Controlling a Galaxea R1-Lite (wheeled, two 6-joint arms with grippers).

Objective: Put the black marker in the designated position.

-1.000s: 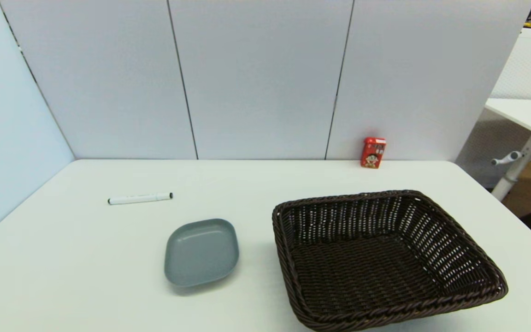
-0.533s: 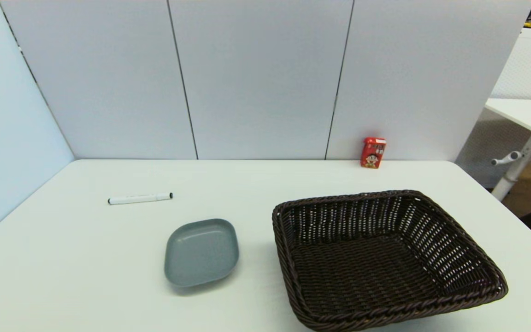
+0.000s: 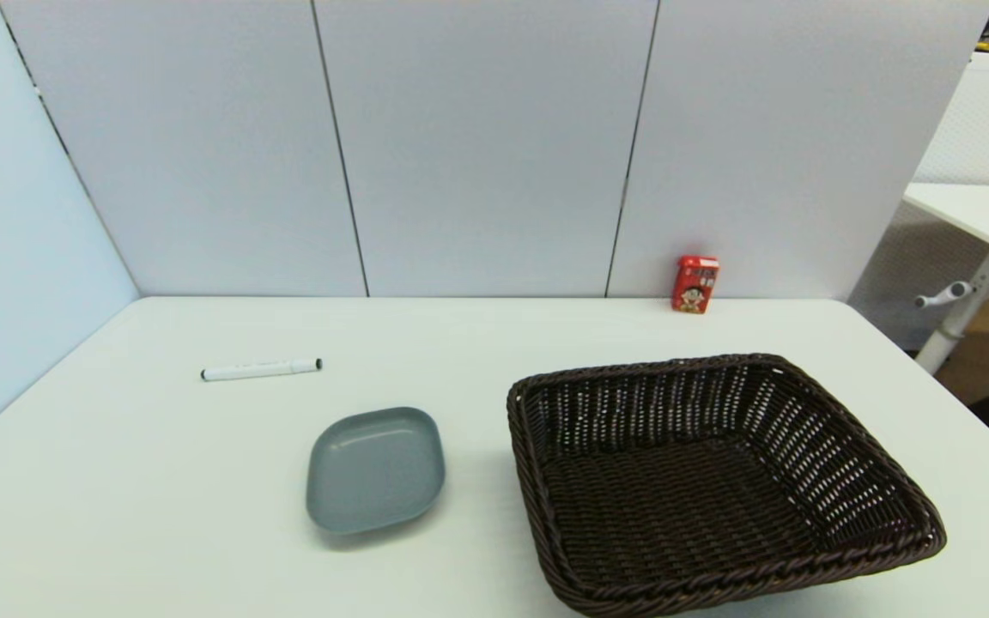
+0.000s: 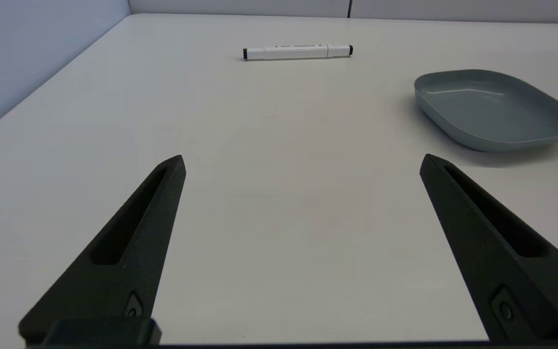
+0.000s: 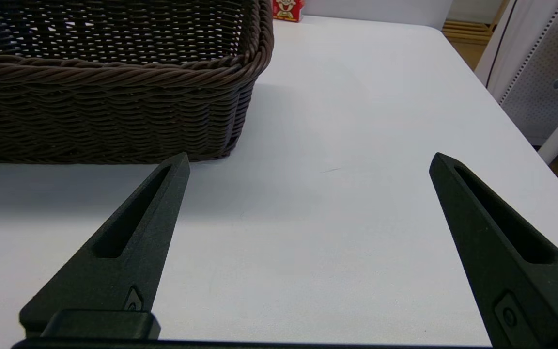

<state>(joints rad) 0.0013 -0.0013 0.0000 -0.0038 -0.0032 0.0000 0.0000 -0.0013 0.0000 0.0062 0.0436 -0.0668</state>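
Marker first: the slim white-barrelled black marker [image 3: 261, 370] with small black tips is lying flat on the smooth white bench [image 3: 160, 515], on its left half, well apart from both arms and just beyond the matte grey rounded-square dish [image 3: 375, 468]. The dark brown wicker basket [image 3: 718, 481], coarse and open-woven, is sitting to the right, with a small red carton [image 3: 694, 284] by the back wall. The left gripper [image 4: 302, 162] is hovering low, fingers released and facing the marker, likely readying a reach. The right gripper [image 5: 309, 161] is idling beside the basket, fingers likewise spread wide.
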